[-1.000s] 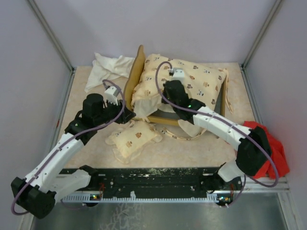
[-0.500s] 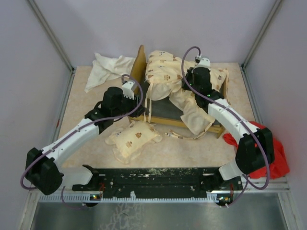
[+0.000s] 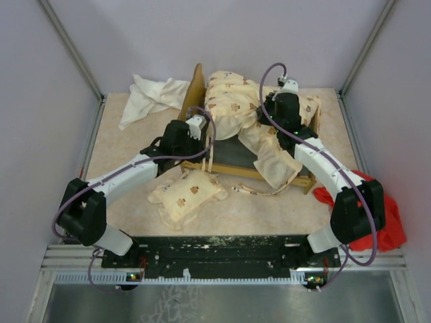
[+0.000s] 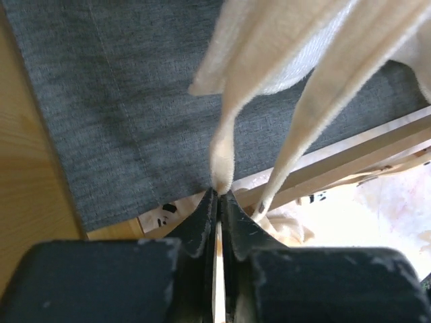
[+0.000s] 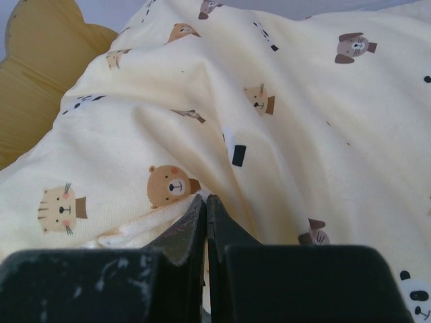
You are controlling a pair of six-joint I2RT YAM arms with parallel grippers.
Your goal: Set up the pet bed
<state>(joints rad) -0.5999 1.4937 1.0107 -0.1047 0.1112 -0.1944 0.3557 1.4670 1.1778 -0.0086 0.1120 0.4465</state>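
Observation:
The pet bed's light wooden frame (image 3: 196, 88) stands at the back middle, its dark grey base (image 3: 234, 152) partly bare. The cream animal-print cushion (image 3: 231, 102) is bunched up high over the bed, one end hanging over the front rail (image 3: 275, 165). My left gripper (image 3: 207, 135) is at the bed's front-left corner; in its wrist view it (image 4: 221, 194) is shut on a cream tie strap (image 4: 225, 145) of the cushion, above the grey base (image 4: 121, 114). My right gripper (image 3: 268, 114) holds the cushion up; its jaws (image 5: 205, 197) are shut on the cushion's edge (image 5: 289, 101). The small pillow (image 3: 187, 193) lies on the table in front.
A plain white cloth (image 3: 152, 95) lies crumpled at the back left. A red cloth (image 3: 386, 212) sits at the right front by the right arm's base. Loose cushion straps (image 3: 250, 191) trail on the table before the bed. Walls close in on both sides.
The right gripper has pulled the cushion up and back, baring the grey base. The left arm has reached to the bed's front-left corner and its jaws have closed on a strap.

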